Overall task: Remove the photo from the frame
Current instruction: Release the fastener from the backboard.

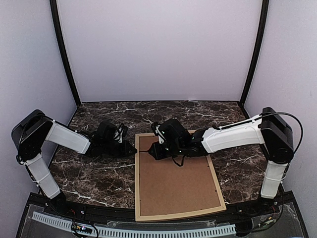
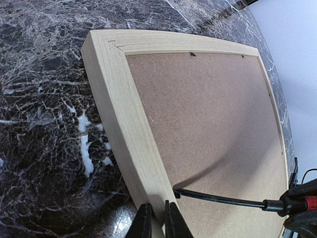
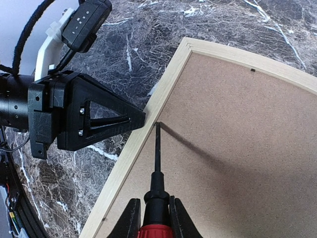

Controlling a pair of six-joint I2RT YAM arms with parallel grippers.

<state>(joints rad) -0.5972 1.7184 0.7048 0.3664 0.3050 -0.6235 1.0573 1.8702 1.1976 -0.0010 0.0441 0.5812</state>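
Lengthwise near-to-far, frame [image 1: 137, 188] face-down.

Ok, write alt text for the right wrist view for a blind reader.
The right gripper clamps a red-handled screwdriver, its black tip set where the brown backing board meets the inner edge of the light wooden frame. Opposite, the closed black left gripper points at the frame's outer edge, on a dark marble table.

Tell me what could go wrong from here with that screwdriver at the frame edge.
The screwdriver tip sits in the seam between backing board and frame; a slip could gouge either. The left claw rests its closed tip on the rail, so prying might shift the frame. The photo isn't visible; if it lies under the board, a deep pry could crease it.
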